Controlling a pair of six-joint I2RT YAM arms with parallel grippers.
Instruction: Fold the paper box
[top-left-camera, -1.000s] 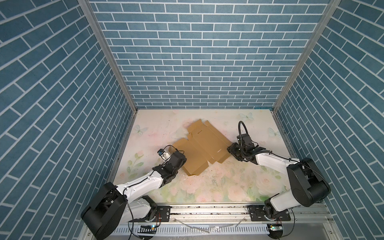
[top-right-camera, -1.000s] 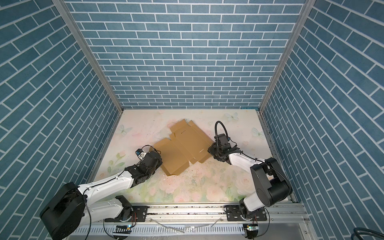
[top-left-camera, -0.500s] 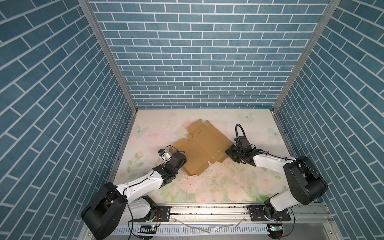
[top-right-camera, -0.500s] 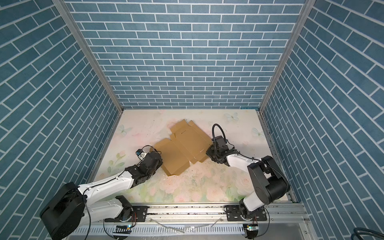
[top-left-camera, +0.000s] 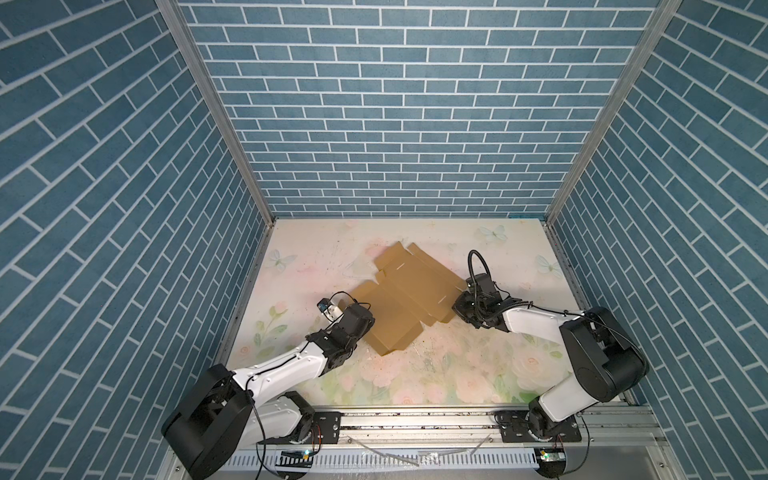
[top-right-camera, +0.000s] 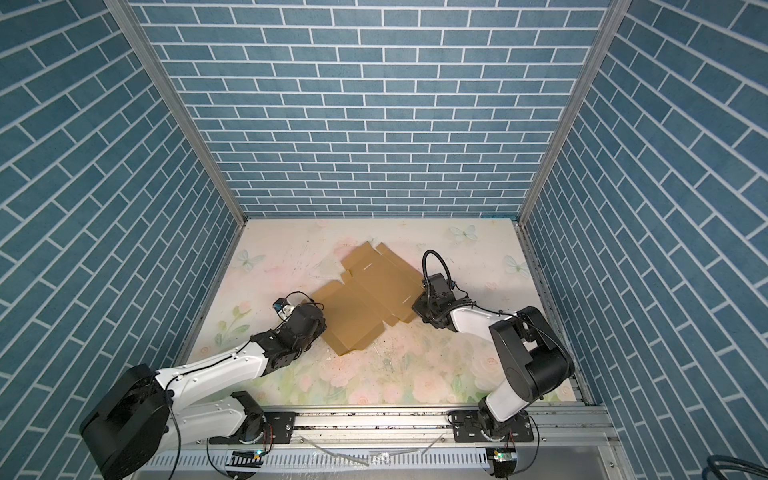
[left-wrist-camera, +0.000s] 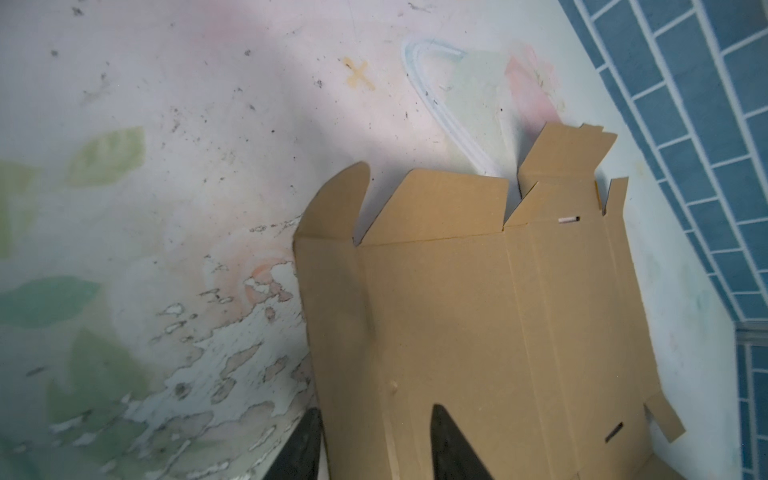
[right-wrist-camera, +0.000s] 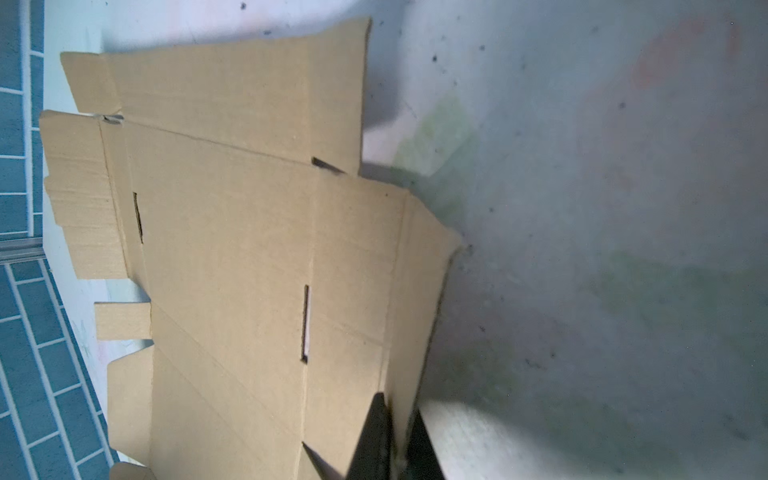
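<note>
One paper box (top-left-camera: 409, 303): flat die-cut sheet of plain brown corrugated cardboard with creases, flaps, tabs and slots. It lies unfolded mid-desk on the pale floral-print desk (top-left-camera: 436, 374), skewed diagonally in both top views. Two black claws, one at each side of the sheet. Left claw (left-wrist-camera: 376, 415) is at the sheet's left edge, spread: one finger (left-wrist-camera: 307, 440) just off the edge, the other over the cardboard. Right claw (right-wrist-camera: 397, 409) is at the opposite edge, pressed together, pinching the box's edge strip.
</note>
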